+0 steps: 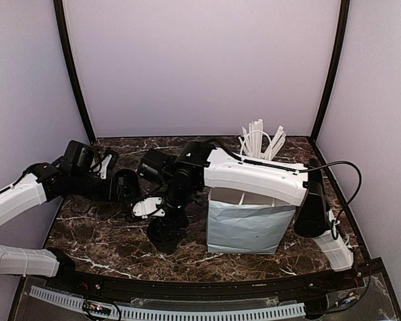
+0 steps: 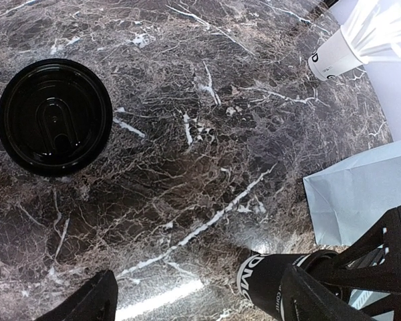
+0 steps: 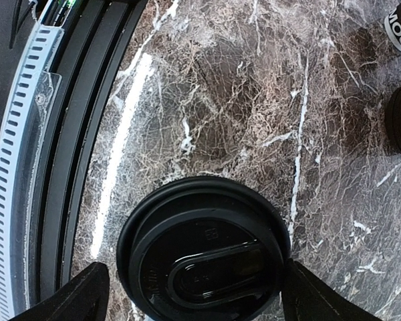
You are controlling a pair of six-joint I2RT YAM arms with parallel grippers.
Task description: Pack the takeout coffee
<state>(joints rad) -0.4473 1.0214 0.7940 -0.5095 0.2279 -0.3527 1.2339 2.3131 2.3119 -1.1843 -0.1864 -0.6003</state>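
Note:
A takeout coffee (image 3: 204, 257) with dark sides and a round black lid stands near the table's front edge; it also shows in the top view (image 1: 167, 237). My right gripper (image 3: 197, 297) is open and hangs right over it, one finger on each side of the lid. The left finger is clear of the lid and the right fingertip (image 3: 314, 294) sits at its rim. The left wrist view shows this cup's side (image 2: 271, 284) and a second black-lidded cup (image 2: 53, 125) from above. My left gripper (image 2: 197, 301) is open and empty above bare table.
A white paper bag (image 1: 247, 224) stands open right of the cup, under my right arm; it also shows in the left wrist view (image 2: 361, 194). A white cup of white sticks (image 1: 260, 144) is behind it. The black front rail (image 3: 87, 134) runs close to the cup.

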